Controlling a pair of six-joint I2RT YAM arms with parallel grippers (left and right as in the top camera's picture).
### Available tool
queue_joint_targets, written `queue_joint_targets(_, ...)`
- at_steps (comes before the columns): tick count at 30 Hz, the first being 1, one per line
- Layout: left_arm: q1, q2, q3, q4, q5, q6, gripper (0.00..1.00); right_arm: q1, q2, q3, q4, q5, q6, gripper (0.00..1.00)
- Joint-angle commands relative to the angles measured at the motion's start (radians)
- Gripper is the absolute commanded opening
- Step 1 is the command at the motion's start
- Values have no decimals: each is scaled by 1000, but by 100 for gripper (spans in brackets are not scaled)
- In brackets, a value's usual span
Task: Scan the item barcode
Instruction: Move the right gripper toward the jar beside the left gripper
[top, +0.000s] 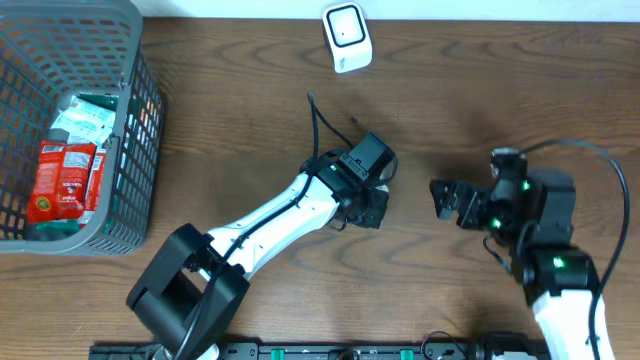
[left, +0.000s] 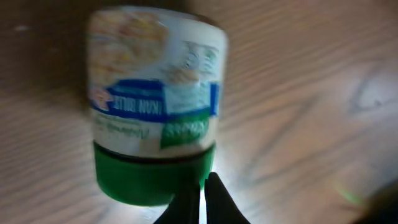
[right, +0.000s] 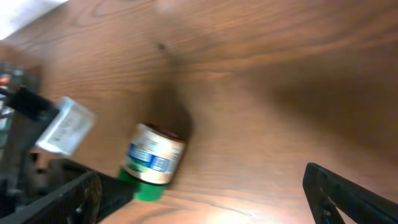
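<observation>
The item is a small jar (left: 155, 93) with a white and blue label and a green lid (left: 146, 180). It lies on its side on the wooden table, blurred in both wrist views. My left gripper (left: 204, 182) is shut, its fingers pressed together right at the lid's rim with nothing between them. In the overhead view the left gripper (top: 370, 210) covers the jar. The right wrist view shows the jar (right: 155, 158) ahead and to the left of my right gripper (right: 205, 202), which is open and holds nothing. A white scanner (top: 346, 37) stands at the far edge.
A grey plastic basket (top: 138, 150) holding red and green packets stands at the far left. The right gripper (top: 446, 200) hovers a short way right of the left one. Bare wood lies between the grippers and the scanner.
</observation>
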Motion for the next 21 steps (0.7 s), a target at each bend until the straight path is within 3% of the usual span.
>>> queue_joint_targets(1,0,6,-9,1,-118,-2,8,10,79,37,35,-117,-26,99)
queue_joint_targets(11,0,6,-10,2,-242,-1,8,10,167,35,-18,-128,3,99)
queue_joint_targets(21,4,3,-6,50,-273,17,8,10,169,35,-53,-134,1,99)
